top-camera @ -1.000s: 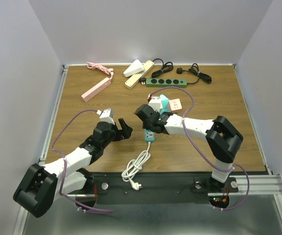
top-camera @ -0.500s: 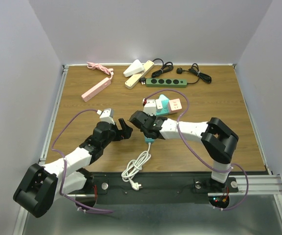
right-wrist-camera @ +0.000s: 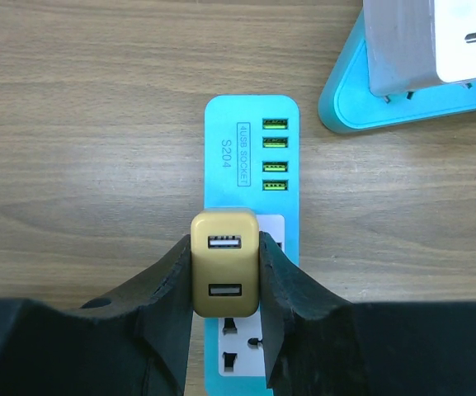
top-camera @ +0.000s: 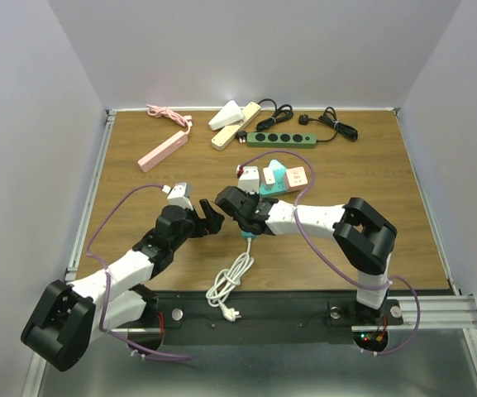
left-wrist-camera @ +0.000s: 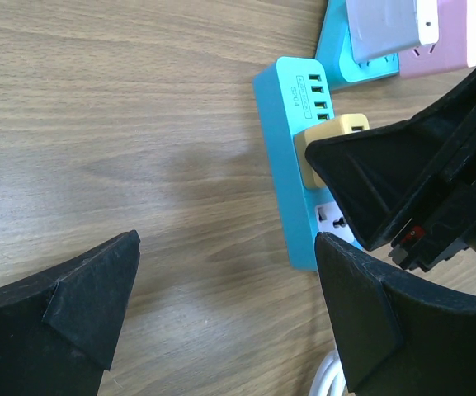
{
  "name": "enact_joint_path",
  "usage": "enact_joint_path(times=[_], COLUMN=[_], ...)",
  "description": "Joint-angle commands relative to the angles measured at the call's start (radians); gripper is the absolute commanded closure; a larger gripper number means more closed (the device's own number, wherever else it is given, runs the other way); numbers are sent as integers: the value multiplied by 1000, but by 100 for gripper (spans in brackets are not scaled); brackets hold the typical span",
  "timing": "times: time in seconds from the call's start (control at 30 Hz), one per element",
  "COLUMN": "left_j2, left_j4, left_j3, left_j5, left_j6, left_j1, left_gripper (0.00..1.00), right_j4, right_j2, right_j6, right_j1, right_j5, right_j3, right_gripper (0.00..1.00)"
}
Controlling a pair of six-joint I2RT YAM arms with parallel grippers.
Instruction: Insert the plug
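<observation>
A turquoise power strip (right-wrist-camera: 252, 140) with green USB ports lies on the wooden table; it also shows in the left wrist view (left-wrist-camera: 291, 157) and under the arm in the top view (top-camera: 249, 235). My right gripper (right-wrist-camera: 225, 272) is shut on a tan USB plug (right-wrist-camera: 224, 266) and holds it over the strip's upper white socket. The plug shows in the left wrist view (left-wrist-camera: 330, 132) too. My left gripper (left-wrist-camera: 225, 318) is open and empty, low over bare wood just left of the strip. In the top view the two grippers (top-camera: 209, 217) (top-camera: 236, 205) are close together.
The strip's white cable (top-camera: 230, 285) coils toward the near edge. A white adapter on a teal base (top-camera: 271, 175) and a pink block (top-camera: 294, 176) lie just beyond. Pink (top-camera: 162, 151), cream (top-camera: 236, 124) and green (top-camera: 281, 140) strips lie at the back.
My right gripper has moved left and a little nearer with the plug, coming over the strip's socket. The left arm has hardly moved.
</observation>
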Motion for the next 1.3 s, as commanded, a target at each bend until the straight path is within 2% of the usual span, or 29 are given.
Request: enact_joint_path(times=[0.0, 0.23, 0.37, 0.43, 0.47, 0.6, 0.77, 0.9, 1.0, 1.1, 1.23, 1.27], left_j2=[-31, -34, -60, -66, -72, -95, -137, -154, -177, -204, -238, -252], left_j4=[17, -21, -36, -50, -62, -92, -124, -174, -200, -234, -277, -286], left_j3=[-13, 16, 22, 29, 32, 47, 65, 97, 122, 147, 208, 217], left_j5=[3, 3, -6, -11, -17, -24, -43, -66, -89, -124, -172, -193], left_j6=[18, 32, 26, 24, 24, 23, 26, 36, 36, 46, 65, 70], left_j1=[5, 6, 6, 6, 8, 8, 9, 9, 11, 11, 12, 12], left_gripper=[1, 1, 1, 1, 1, 1, 1, 1, 1, 1, 1, 1], right_j4=[-89, -95, -112, -124, -127, -129, -129, -130, -127, -120, -71, -42], right_j2=[130, 93, 49, 29, 7, -43, -144, -221, -283, -351, -491, -520], right_j6=[32, 29, 16, 6, 2, -29, -89, -112, -139, -159, -199, -213], right_j1=[1, 1, -4, -7, -9, -10, -16, -41, -109, -176, -314, -385], right_j5=[-212, -206, -167, -138, -121, -63, -11, -15, -32, -63, -122, -146], right_j3=[-107, -79, -47, -32, -26, 0, 31, 10, -38, -88, -205, -234], right_gripper=[100, 99, 80, 65, 54, 33, 21, 7, 0, 0, 0, 0])
